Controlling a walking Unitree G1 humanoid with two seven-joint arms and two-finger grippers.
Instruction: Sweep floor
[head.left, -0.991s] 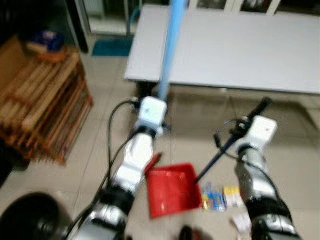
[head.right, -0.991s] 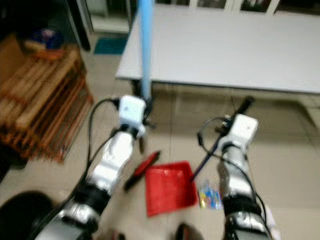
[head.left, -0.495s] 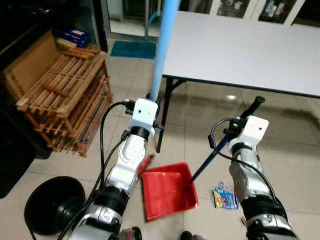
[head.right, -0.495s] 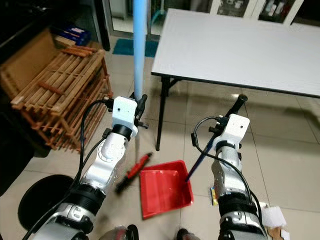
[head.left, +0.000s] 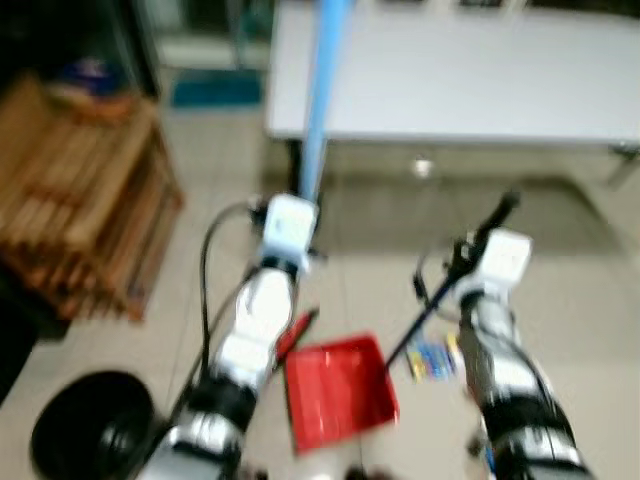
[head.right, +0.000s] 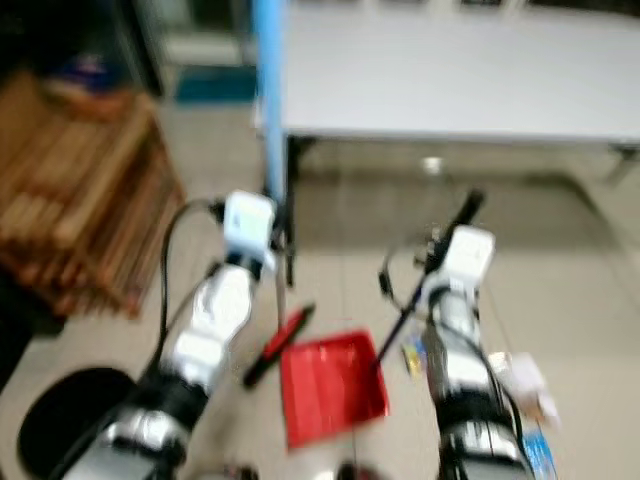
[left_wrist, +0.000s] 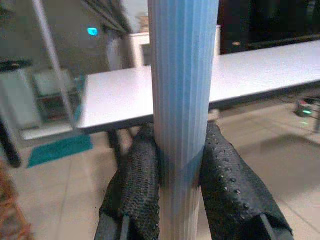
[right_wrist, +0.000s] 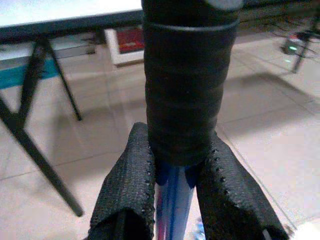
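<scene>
Left gripper closed around broom handle, which rises from it toward the table. Right gripper clamped on dustpan handle; this handle slants down from that gripper and back toward the robot, to the dustpan. Dustpan on floor between the two arms, nearer the robot than either gripper. Broom head on floor, below the left gripper, just left of the dustpan. Small packet on floor just right of the dustpan, below the right gripper. Table ahead of both grippers. Slatted rack well left of the left gripper; round bin on floor left of the left arm, near the robot.
</scene>
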